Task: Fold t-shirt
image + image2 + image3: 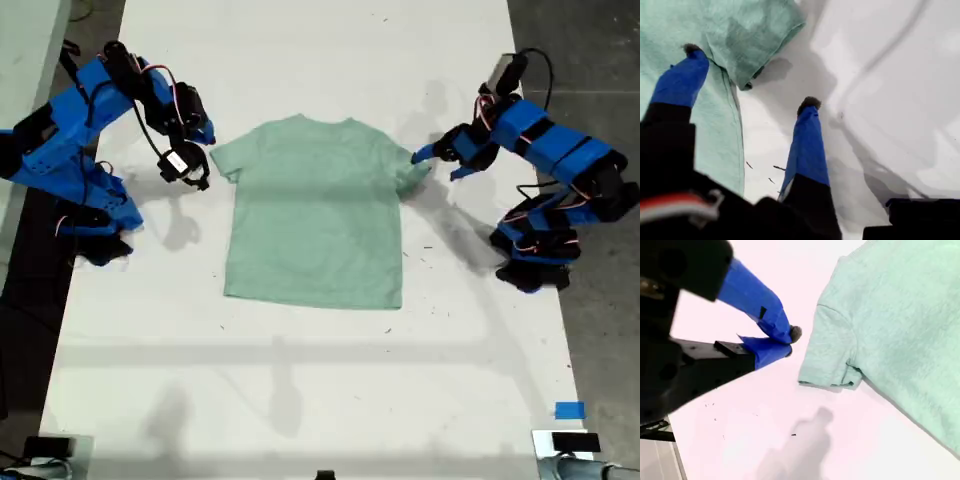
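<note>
T-shirt (315, 210) lies flat mid-table (300, 380), bare surface all round; my first gripper (747, 80) spread astride one sleeve, my second gripper (787, 342) pressed together beside the other.

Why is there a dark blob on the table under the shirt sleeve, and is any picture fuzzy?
Second wrist view: the blob is a shadow on the white table, near the pale mint-green t-shirt. First wrist view: my first gripper looks soft and blurry up close. Exterior view: sharp.

The pale mint t-shirt (315, 210) lies flat, unfolded, mid-table, both sleeves slightly crumpled.
</note>
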Controlling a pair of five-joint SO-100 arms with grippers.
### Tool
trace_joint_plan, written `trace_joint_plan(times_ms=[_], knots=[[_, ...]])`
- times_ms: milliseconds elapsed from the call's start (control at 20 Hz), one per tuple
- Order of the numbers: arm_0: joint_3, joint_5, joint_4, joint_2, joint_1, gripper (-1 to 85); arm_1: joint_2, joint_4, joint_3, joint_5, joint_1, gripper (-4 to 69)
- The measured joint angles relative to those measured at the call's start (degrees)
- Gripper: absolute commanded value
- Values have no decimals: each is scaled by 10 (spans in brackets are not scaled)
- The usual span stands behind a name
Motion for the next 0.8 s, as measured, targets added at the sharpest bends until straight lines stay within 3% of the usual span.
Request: trace_joint_plan(times_ms=[600,750,800], knots=[[0,0,-2,-1,0,0,-172,-168,19,-18,30,352],[0,0,-2,-2,0,0,-223,-176,-22,-24,31,295],[0,0,-4,-3,0,0,-238,-177,-37,-25,31,241]])
